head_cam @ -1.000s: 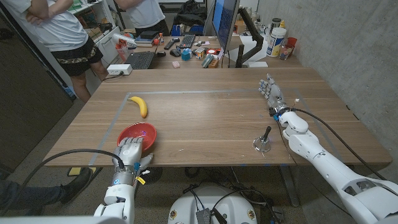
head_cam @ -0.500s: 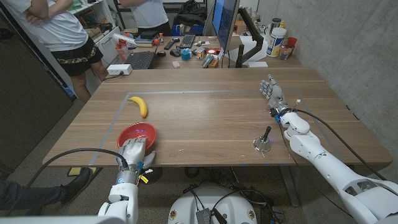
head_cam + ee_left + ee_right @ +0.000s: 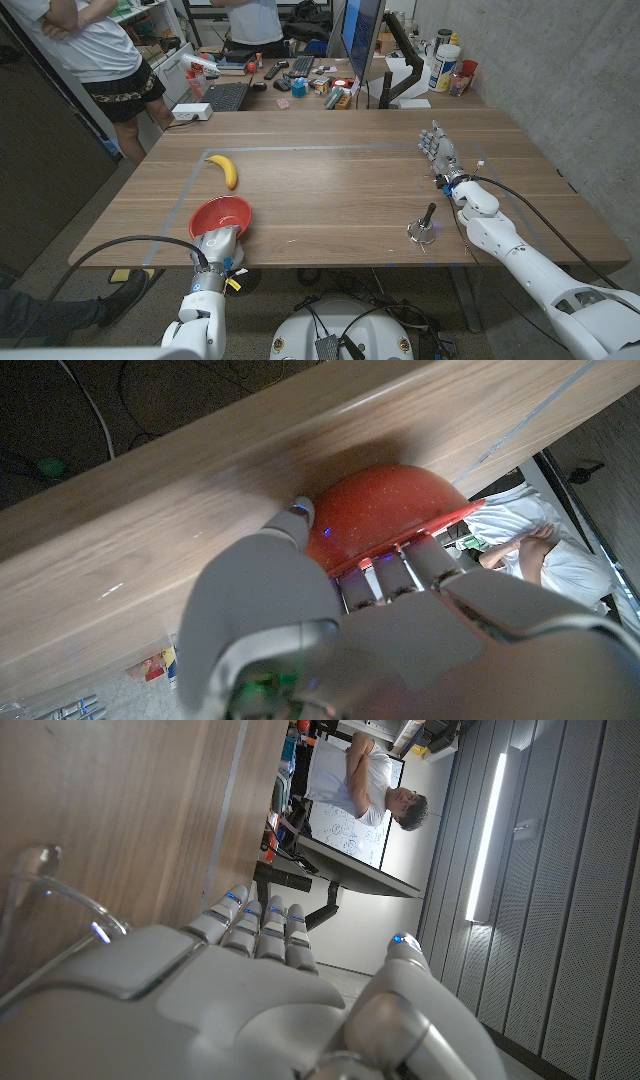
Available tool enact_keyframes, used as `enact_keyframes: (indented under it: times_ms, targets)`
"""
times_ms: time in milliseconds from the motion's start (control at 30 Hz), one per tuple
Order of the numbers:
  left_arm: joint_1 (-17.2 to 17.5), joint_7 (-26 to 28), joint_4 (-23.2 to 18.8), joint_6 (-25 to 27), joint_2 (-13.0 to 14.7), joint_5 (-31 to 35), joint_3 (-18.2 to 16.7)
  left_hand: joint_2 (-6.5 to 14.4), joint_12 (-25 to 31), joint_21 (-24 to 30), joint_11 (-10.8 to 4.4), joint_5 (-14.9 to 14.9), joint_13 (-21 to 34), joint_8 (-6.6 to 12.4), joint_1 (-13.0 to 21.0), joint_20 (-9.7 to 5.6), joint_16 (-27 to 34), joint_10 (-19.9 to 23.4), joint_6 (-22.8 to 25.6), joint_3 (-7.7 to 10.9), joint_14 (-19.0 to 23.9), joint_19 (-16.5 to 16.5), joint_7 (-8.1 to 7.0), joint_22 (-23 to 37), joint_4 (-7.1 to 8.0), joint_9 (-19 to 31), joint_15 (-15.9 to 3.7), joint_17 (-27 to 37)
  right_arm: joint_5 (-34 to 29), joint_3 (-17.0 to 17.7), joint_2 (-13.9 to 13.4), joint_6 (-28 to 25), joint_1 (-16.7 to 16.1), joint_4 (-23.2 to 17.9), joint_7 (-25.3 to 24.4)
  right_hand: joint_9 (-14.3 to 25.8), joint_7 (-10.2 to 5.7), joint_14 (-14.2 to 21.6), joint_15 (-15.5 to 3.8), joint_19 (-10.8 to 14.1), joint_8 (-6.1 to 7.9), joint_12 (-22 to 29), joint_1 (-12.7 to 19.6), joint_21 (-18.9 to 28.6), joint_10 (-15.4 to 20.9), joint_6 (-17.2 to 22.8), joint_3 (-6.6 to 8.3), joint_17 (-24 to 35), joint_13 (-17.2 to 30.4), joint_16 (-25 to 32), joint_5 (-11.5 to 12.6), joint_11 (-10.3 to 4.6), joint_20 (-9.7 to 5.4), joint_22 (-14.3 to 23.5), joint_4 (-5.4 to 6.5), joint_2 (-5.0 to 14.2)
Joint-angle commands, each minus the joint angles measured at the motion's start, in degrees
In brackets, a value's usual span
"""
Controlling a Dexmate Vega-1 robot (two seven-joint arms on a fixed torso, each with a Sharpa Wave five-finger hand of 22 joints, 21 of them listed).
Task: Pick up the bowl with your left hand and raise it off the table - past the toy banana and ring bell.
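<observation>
A red bowl (image 3: 221, 213) stands near the table's front left edge. My left hand (image 3: 218, 246) is at its near rim. In the left wrist view the fingers (image 3: 412, 563) reach over the rim into the bowl (image 3: 390, 510), and the thumb (image 3: 296, 516) presses on its outer wall, so my left hand (image 3: 330, 630) grips the rim. The toy banana (image 3: 224, 170) lies beyond the bowl. The ring bell (image 3: 423, 230) stands near the front right. Farther back on that side my right hand (image 3: 437, 150) stays apart from it, fingers straight (image 3: 250, 935), holding nothing.
Blue tape (image 3: 300, 148) marks a rectangle on the wooden table (image 3: 330, 190). A keyboard (image 3: 226, 96), a monitor (image 3: 362, 40) and small clutter line the far edge. People (image 3: 95, 50) stand behind the far left corner.
My left hand has stayed at the bowl's near rim and its fingers have closed over it. The bowl, banana, bell and right arm have stayed in place.
</observation>
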Motion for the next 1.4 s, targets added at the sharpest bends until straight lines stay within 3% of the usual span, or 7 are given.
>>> enact_keyframes:
  times_ms: [33, 300, 433, 700, 1067, 1400]
  targets:
    - [-0.86, 3.96, -0.08, -1.24, -0.31, -5.38, -0.74, 0.24, 0.63, 1.08, 0.27, -0.34, 0.45, 0.51, 2.09, -2.82, 0.46, 2.39, 2.12, 1.07, 2.94, 3.11, 0.35, 0.28, 0.1, 0.31, -8.04, 0.21, 0.07, 0.27, -0.38, -0.17, -0.41, -0.52, -0.38, 0.11, -0.16, 0.29, 0.03, 0.08, 0.17, -0.07, 0.07, -0.09, 0.09, 0.26, -0.2, 0.16, 0.05, 0.23, 0.27, -0.31, 0.16, 0.26, -0.19, 0.5]
    - [0.43, 9.01, 0.07, -4.07, -1.28, -9.46, -3.01, -0.31, 2.12, 4.24, -1.37, -0.55, 1.75, 2.72, 5.87, -4.57, 1.03, 10.68, 10.17, 2.44, 13.02, 11.64, -0.01, 0.22, 0.59, 0.75, -9.55, 0.34, -0.04, 0.01, -0.17, -0.65, 0.08, -0.59, -0.45, 0.11, -0.21, 0.24, 0.02, 0.05, 0.17, -0.05, 0.07, -0.11, 0.14, 0.25, -0.24, 0.16, 0.06, 0.21, 0.28, -0.3, 0.16, 0.26, -0.19, 0.49]
    - [1.09, 11.12, -0.02, -5.17, -1.53, -11.0, -4.05, -0.28, 2.49, 5.06, -1.83, -0.58, 2.49, 3.77, 6.88, -5.33, 1.07, 13.44, 13.13, 2.9, 16.3, 13.72, -0.26, 0.21, 0.84, 0.89, -9.72, 0.59, -0.08, -0.01, -0.25, -0.9, 0.06, -1.12, -0.67, 0.11, -0.2, 0.23, 0.03, 0.03, 0.17, -0.06, 0.07, -0.11, 0.11, 0.25, -0.25, 0.16, 0.06, 0.21, 0.29, -0.3, 0.13, 0.26, -0.2, 0.5]
    - [2.08, 12.94, -1.06, -7.02, -1.45, -14.61, -6.46, -0.09, 3.04, 6.76, -1.07, -0.67, 3.85, 5.04, 8.81, -5.75, 2.43, 16.74, 16.24, 2.54, 21.17, 17.03, 0.57, 0.45, 0.69, 1.02, -10.36, 1.75, 0.05, 0.39, -0.79, -1.28, -0.96, -3.11, -1.66, 0.11, -0.21, 0.24, 0.07, 0.01, 0.16, -0.05, 0.07, -0.12, 0.15, 0.23, -0.29, 0.16, 0.06, 0.21, 0.3, -0.33, 0.15, 0.26, -0.2, 0.52]
    - [1.35, 13.8, -1.45, -8.36, -0.74, -16.8, -6.84, -0.23, 3.21, 7.44, -1.18, -0.67, 4.62, 5.54, 9.72, -5.96, 2.88, 17.79, 17.27, 1.82, 22.3, 18.14, 0.71, 0.48, 0.65, 1.16, -10.33, 2.28, 0.08, 0.82, -1.35, -1.34, -1.83, -4.53, -2.42, 0.11, -0.18, 0.25, 0.04, 0.01, 0.18, -0.07, 0.1, -0.11, 0.09, 0.28, -0.33, 0.16, 0.06, 0.21, 0.31, -0.35, 0.13, 0.26, -0.22, 0.54]
    - [1.47, 14.38, -2.59, -7.96, 0.33, -17.47, -7.31, 0.0, 2.78, 7.48, -1.08, -0.71, 5.3, 5.43, 8.68, -5.73, 1.95, 17.39, 16.87, 1.39, 21.68, 18.08, 0.98, 0.3, 1.71, 1.23, -9.85, 2.01, -0.17, 0.92, -1.85, -1.53, -2.3, -5.87, -2.89, 0.11, -0.14, 0.3, 0.0, 0.04, 0.18, -0.07, 0.12, -0.09, 0.1, 0.28, -0.36, 0.16, 0.06, 0.23, 0.32, -0.32, 0.11, 0.26, -0.22, 0.58]
